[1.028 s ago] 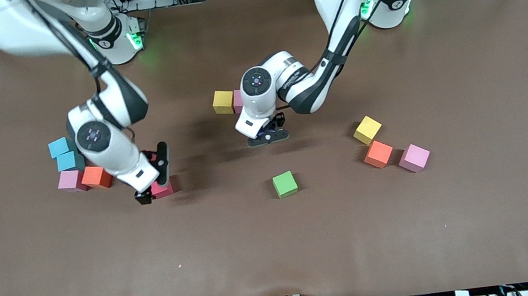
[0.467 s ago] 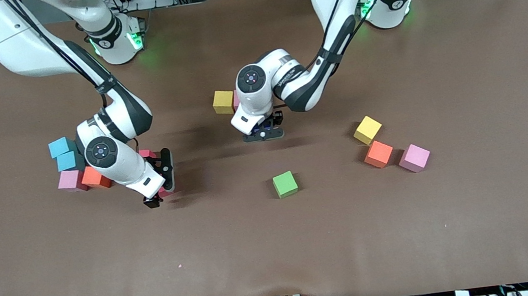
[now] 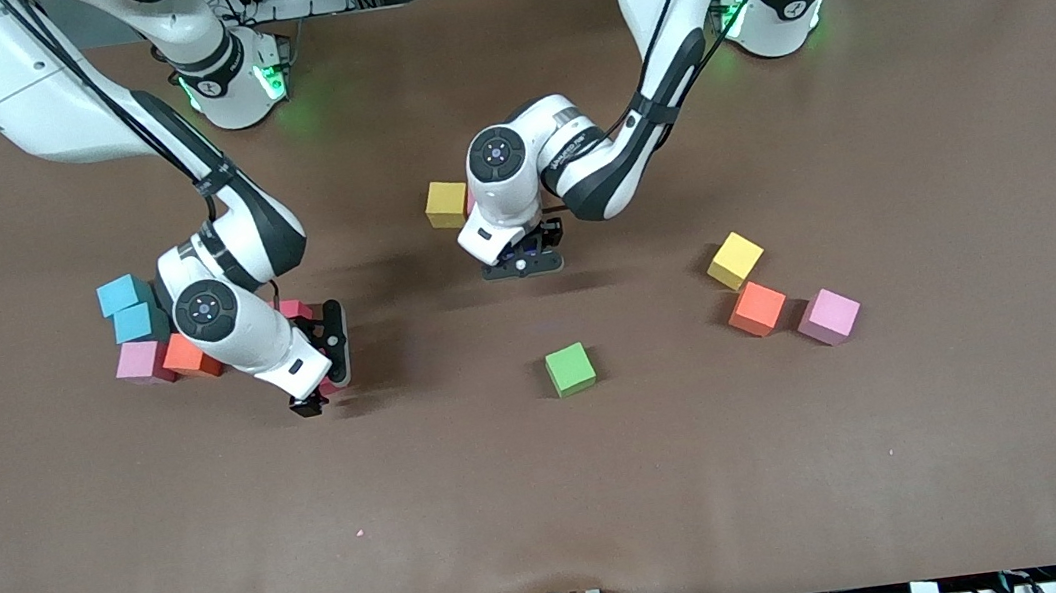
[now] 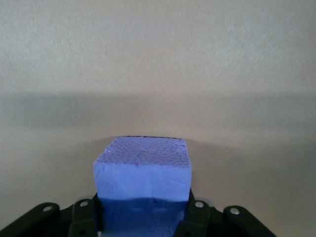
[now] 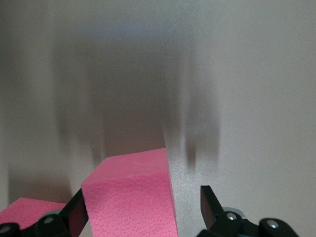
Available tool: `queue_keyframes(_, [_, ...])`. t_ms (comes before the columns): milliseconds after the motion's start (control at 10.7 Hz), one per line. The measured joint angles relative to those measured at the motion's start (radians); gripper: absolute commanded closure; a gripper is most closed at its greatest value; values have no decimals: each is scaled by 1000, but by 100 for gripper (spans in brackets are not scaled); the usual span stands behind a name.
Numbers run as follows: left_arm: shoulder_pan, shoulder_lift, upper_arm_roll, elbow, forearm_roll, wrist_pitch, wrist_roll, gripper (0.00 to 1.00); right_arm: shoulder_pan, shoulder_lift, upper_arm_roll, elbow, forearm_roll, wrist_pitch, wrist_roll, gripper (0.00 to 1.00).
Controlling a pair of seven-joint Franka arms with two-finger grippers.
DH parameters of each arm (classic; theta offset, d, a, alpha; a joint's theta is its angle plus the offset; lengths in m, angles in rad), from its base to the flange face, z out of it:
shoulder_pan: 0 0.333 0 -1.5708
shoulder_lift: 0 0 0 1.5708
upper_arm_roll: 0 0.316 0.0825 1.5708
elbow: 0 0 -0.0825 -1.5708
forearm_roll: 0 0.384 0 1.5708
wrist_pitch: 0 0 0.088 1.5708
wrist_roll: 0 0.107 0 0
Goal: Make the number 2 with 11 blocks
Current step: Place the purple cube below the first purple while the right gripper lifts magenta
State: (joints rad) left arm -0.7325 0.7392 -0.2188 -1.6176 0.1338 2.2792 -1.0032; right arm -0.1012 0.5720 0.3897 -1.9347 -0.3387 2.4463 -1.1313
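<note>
Front view shows the number 2 barely begun: left gripper [image 3: 523,259] pinches a purple block [image 4: 142,170] beside the yellow block [image 3: 446,204], right gripper [image 3: 319,367] straddles a pink block [image 5: 131,197] unclosed, remaining blocks scattered across the worktop [image 3: 922,137].

The front view looks down from high across the surface [image 3: 810,463], facing both arm bases and taking in all of it. Each of the 2 wrist views sits close above its own pincer, looking past the fingers at the surface: the left pincer [image 4: 143,217] frames a purple cube [image 4: 142,170], the right pincer [image 5: 143,210] a pink cube [image 5: 131,197].
</note>
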Motion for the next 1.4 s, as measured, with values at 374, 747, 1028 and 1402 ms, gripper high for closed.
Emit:
queue_keyframes(374, [-12,1,0,-6,0,0,0,93,-11,2,0,13,0,4,0,91])
queue_keyframes(747, [-14,0,0,-8,2,-1,1,92,-11,-1,27,41,1,5,3,91])
queue_keyframes(1028, [-15,-2,0,-11,2,-1,1,90,-7,-5,47,46,2,3,112,91])
queue_keyframes(1402, [-16,-5,0,-16,2,-1,1,45,8,-5,73,45,2,1,454,91])
